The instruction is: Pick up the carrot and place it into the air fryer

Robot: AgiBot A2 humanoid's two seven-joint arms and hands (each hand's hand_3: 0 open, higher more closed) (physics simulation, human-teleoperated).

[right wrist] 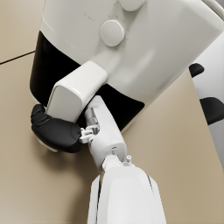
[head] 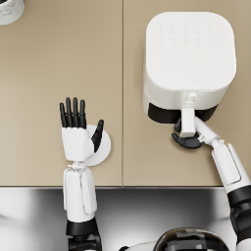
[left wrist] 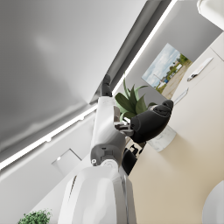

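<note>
**Right hand on the air fryer handle, left hand open over a plate**

The air fryer (head: pixel 188 63) is one white, rounded box with a dark band along its lower front and a white handle (head: pixel 188 120) sticking out from that band. Faint rows of marks show on its flat top. In the right wrist view a round white knob (right wrist: pixel 112 33) sits on its front above the handle. Whether the drawer is pulled out at all cannot be told, and nothing of its inside shows.

The right hand (head: pixel 187 138) is curled around the outer end of the handle, dark fingers wrapped under it, gripping it. The fryer body lies just beyond this hand.

The left hand (head: pixel 77 132) is flat and spread, fingers straight and apart, holding nothing. Directly under its palm lies one round white plate (head: pixel 102 147), mostly covered by the hand; what is on it cannot be seen.

No carrot shows in any view.

Well beyond the left hand, one pale round container (head: pixel 10 10) sits at the counter's far corner. The left wrist view shows one leafy plant (left wrist: pixel 131 103) in a pale pot just past the hand.
</note>
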